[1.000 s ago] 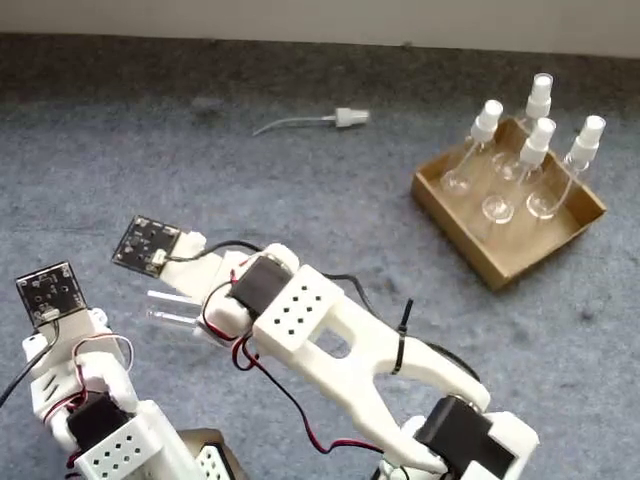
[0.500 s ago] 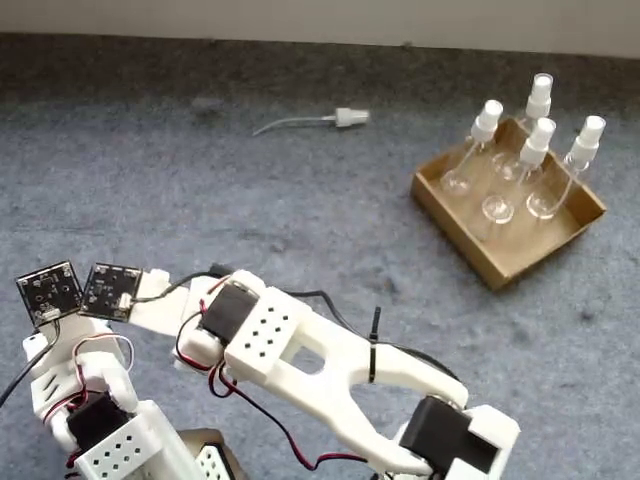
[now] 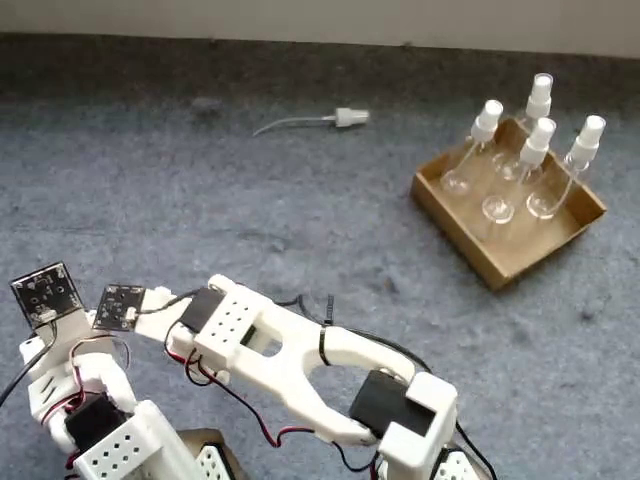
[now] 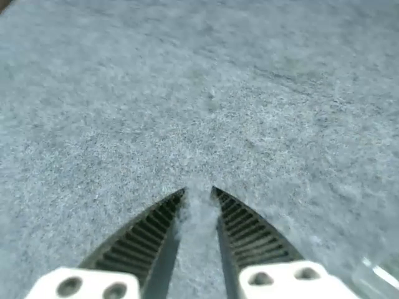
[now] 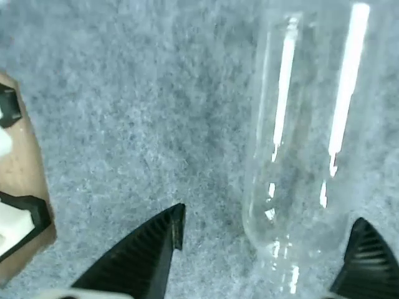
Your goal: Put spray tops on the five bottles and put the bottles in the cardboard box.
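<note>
A clear bottle (image 5: 293,124) without a top lies on the grey carpet. My right gripper (image 5: 269,215) is open wide, one finger on each side of the bottle's lower end, not closed on it. In the high view the right arm (image 3: 240,335) stretches to the near left and covers that bottle. My left gripper (image 4: 197,193) hovers over bare carpet with its fingers closed and nothing in it. A loose spray top (image 3: 350,117) with its thin tube lies at the far middle. The cardboard box (image 3: 450,215) at the right holds several capped bottles (image 3: 535,145).
The left arm (image 3: 60,340) stands at the near left, close beside the right arm's wrist. A brown board (image 5: 19,205) carrying black and white parts lies beside the right gripper. The carpet's middle is open floor.
The right arm has swung toward the near left and come down over the lying bottle, which it now covers in the high view. The left arm has hardly moved.
</note>
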`<state>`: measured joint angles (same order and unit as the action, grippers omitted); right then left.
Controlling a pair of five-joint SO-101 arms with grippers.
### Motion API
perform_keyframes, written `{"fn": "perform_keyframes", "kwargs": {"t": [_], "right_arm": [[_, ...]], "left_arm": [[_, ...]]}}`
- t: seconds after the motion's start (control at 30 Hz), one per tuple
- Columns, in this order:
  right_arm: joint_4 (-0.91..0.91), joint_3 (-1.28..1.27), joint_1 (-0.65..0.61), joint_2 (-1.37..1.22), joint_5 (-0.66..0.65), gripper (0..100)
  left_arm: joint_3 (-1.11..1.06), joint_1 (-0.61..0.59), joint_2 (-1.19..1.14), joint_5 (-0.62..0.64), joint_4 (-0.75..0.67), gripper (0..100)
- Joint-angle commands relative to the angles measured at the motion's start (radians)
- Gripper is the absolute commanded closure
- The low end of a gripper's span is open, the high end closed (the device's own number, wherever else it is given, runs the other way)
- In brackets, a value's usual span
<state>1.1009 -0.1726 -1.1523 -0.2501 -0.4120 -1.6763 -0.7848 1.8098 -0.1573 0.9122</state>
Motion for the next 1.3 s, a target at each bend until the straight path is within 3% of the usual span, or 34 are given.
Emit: {"fn": "perform_keyframes", "kwargs": {"t": [0.0,0.27,0.7,1.13,1.27], "right_arm": [[-0.007,0.081,0.007,-0.038,-0.008,64.6],[-0.012,0.102,0.064,-0.012,-0.005,84.3],[-0.015,0.105,0.137,0.015,-0.003,90.3],[-0.005,0.097,0.32,0.325,0.0,90.4],[-0.005,0.096,0.366,0.438,0.123,90.4]], "left_arm": [[-0.018,0.033,0.004,-0.006,0.0,99],[-0.018,0.033,0.004,-0.006,0.0,99],[-0.018,0.025,0.004,-0.008,-0.003,99],[-0.018,0.031,0.004,-0.008,-0.002,99],[-0.018,0.031,0.004,-0.008,-0.002,99]]}}
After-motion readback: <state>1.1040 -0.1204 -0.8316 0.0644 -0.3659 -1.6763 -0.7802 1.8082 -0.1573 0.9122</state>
